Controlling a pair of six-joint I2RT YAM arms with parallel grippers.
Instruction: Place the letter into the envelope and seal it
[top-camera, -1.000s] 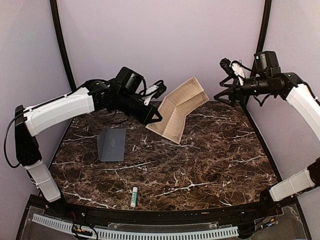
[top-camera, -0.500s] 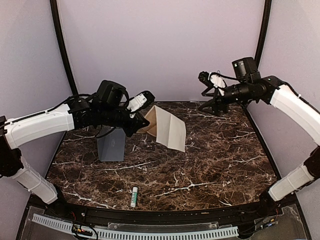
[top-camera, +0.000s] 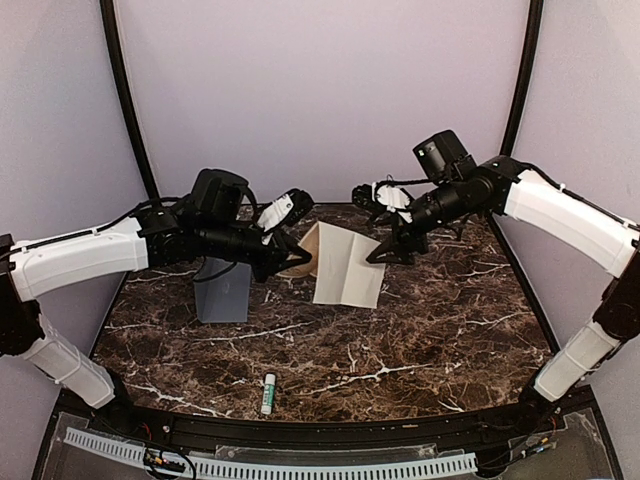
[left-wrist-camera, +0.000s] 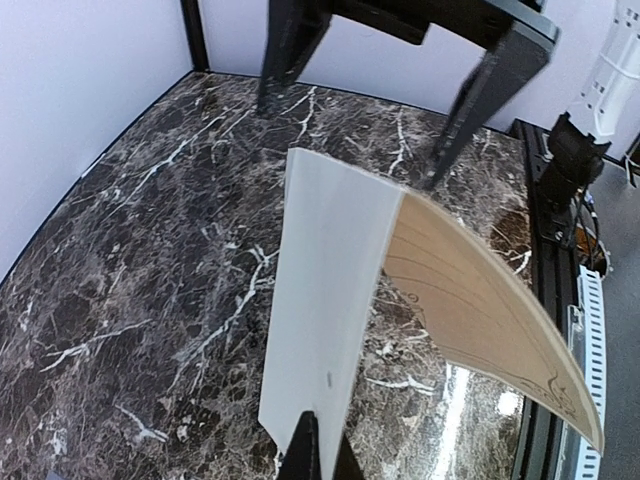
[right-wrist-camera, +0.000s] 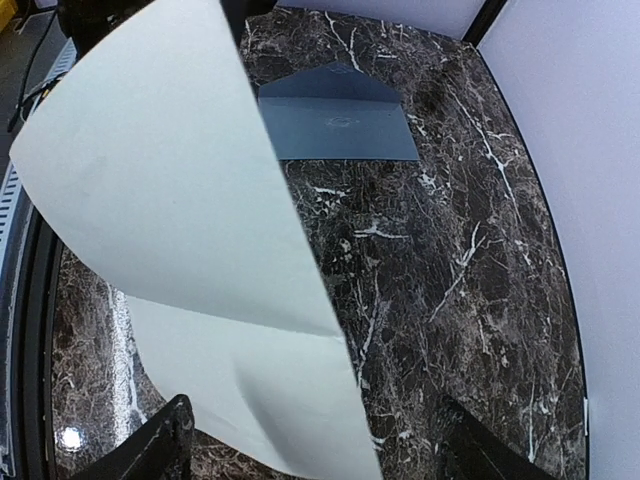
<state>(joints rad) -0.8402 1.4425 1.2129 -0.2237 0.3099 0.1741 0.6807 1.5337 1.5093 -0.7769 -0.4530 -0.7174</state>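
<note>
Marble tabletop (top-camera: 400, 340) is bearing the envelope (top-camera: 222, 290); left claw (top-camera: 288, 257) is pinching the letter (top-camera: 345, 268) by one edge, while right claw (top-camera: 378, 228) is gaping wide, needing a square bite on the free side.

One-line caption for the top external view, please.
Left gripper pinches the creased cream letter, open right gripper poised at its opposite edge, grey-blue envelope flat on the marble table.

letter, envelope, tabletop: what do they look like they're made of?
letter: thin matte cream paper; it curves and bends along a crease.
envelope: matte slate-blue paper, lying flat, with a visible flap edge.
tabletop: glossy dark marble-look surface with white veins and light glints; whether it is real stone or laminate, I cannot tell.
</note>
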